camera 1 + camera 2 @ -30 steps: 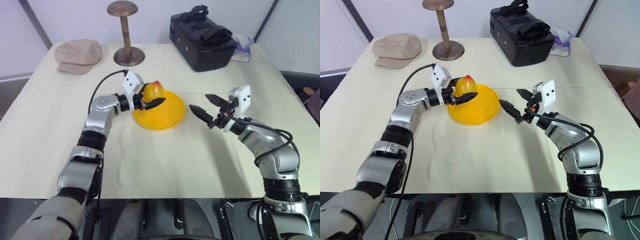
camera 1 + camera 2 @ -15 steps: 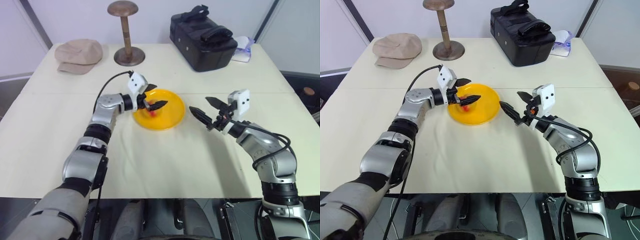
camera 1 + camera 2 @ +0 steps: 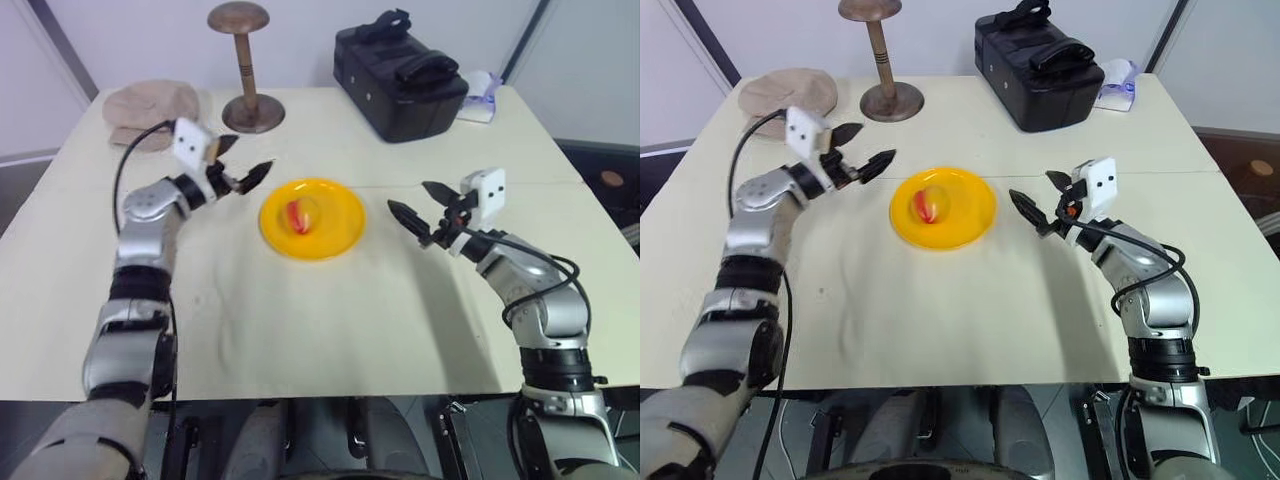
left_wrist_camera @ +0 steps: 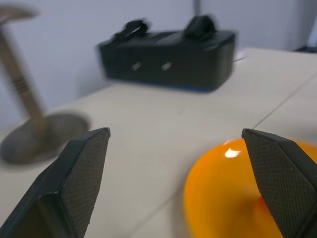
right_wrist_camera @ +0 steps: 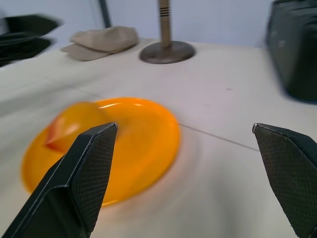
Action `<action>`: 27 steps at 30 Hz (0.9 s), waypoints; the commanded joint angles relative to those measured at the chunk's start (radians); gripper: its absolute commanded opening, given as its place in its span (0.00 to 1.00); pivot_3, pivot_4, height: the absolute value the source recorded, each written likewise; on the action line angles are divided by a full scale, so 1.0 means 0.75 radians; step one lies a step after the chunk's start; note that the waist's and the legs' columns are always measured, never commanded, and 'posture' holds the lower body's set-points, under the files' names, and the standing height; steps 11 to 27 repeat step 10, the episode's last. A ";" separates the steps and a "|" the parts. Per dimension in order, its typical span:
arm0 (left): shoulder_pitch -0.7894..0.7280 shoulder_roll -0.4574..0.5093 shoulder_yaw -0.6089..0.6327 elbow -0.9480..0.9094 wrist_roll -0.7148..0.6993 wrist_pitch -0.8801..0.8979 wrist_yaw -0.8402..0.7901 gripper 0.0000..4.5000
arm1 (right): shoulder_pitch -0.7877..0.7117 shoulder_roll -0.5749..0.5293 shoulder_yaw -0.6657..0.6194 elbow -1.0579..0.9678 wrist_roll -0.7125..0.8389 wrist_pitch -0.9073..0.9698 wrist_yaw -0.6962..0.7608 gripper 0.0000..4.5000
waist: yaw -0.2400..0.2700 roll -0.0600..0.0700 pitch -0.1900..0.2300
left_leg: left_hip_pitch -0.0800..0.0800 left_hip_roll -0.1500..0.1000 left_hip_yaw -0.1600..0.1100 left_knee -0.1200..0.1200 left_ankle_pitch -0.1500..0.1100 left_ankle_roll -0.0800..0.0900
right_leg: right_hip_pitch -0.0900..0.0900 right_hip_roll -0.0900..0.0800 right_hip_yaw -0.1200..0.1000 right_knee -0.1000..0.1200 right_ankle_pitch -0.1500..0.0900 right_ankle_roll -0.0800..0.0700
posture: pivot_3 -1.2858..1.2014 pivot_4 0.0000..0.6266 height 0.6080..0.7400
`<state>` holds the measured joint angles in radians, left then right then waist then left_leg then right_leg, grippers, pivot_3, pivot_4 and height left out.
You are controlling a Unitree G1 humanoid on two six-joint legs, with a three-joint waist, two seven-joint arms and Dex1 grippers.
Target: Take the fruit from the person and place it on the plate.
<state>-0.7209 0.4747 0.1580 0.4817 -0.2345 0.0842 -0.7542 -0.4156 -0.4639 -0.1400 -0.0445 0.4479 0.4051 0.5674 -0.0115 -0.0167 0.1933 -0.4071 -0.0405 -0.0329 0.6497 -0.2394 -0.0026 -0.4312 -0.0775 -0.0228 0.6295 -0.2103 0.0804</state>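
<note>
Now yellow, red-blushed fruit (image 3: 300, 214) lies on plate (image 3: 340, 232).

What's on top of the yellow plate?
One fruit, yellow-orange with a red patch, lies on the yellow plate, a little off its middle. Nothing else is on it. The bit of plate under the fruit is covered, so that part can't be seen.

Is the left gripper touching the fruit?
Apart. In the left eye view, the left gripper hangs open beside the plate; the fruit lies on it.
</note>
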 commanded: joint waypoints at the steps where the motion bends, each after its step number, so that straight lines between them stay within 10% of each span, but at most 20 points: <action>1: 0.144 0.064 0.071 -0.318 -0.046 0.160 0.085 0.99 | -0.028 -0.006 -0.027 0.017 -0.022 -0.065 0.011 1.00 | -0.002 0.000 0.000 | 0.000 0.000 0.000 0.000 0.000 0.000 | 0.000 0.000 0.000 0.000 0.000 0.000 | 0.52 0.24 1.00; 10: 0.501 0.059 0.241 -0.686 -0.149 0.393 0.302 0.99 | -0.061 0.008 -0.024 0.119 -0.061 -0.135 0.029 1.00 | 0.001 0.000 0.000 | 0.000 0.000 0.000 0.000 0.000 0.000 | 0.000 -0.002 0.000 0.000 0.000 0.000 | 0.52 0.24 1.00; 27: 0.501 0.059 0.241 -0.686 -0.149 0.393 0.302 0.99 | -0.061 0.008 -0.024 0.119 -0.061 -0.135 0.029 1.00 | 0.001 0.000 0.000 | 0.000 0.000 0.000 0.000 0.000 0.000 | 0.000 -0.002 0.000 0.000 0.000 0.000 | 0.52 0.24 1.00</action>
